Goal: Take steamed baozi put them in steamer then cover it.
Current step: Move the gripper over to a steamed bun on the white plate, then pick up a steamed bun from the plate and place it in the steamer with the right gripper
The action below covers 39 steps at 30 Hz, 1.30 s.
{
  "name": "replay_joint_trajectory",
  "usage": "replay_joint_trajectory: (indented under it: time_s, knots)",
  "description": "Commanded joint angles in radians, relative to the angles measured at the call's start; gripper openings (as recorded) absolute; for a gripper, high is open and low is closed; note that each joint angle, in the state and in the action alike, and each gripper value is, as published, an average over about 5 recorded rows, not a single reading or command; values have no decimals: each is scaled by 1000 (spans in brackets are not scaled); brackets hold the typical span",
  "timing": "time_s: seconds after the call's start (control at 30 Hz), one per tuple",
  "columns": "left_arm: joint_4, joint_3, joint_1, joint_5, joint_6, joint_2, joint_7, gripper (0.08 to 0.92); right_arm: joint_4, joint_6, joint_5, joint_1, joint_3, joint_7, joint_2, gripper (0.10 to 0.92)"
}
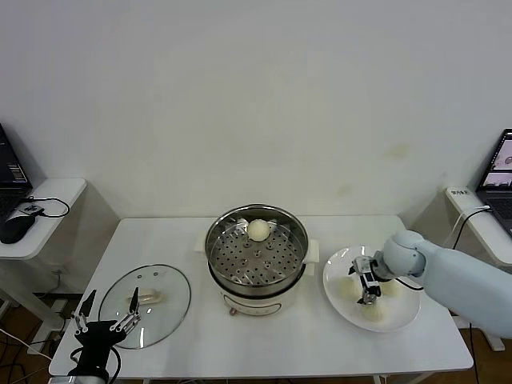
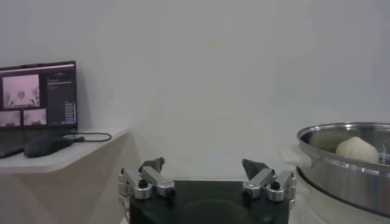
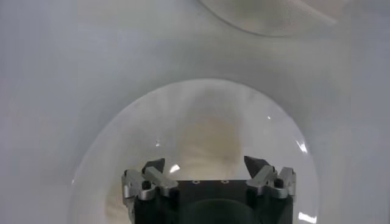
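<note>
The steamer stands mid-table with one baozi on its perforated tray; both also show in the left wrist view, the steamer and the baozi. My right gripper is open, low over the white plate, with a baozi just ahead of its spread fingers. Other baozi lie on the plate beside it. The cover lies flat at the front left. My left gripper is open and empty at the cover's near edge, also seen in its wrist view.
A side shelf at the left holds a laptop and a mouse. Another laptop sits on a shelf at the right. The wall stands close behind the table.
</note>
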Motion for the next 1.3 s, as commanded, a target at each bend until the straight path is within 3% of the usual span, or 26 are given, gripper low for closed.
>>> replay_joint_trajectory:
  time_s: [0.03,0.33,0.63,1.03,1.3]
  knots:
    - [1,0,-1,0,0,-1,-1,823,-17,-1,-9,-14,11,-1,21,759]
    - [3,0,-3,0,0,-3,-1,823,-21,-1,-16,-16,17,-12,26,650]
    - [-3,-3,-1,-2,0,-5,-2,823,26,-7,18,46,4,-39,-23,595]
    - [-10,-1,-4,-8,0,8,-2,823,193,-72,282,470,-165,-74,-173,596]
    - [-10,2,-14,-14,0,18,-2,823,261,-166,498,870,-443,-16,-66,602]
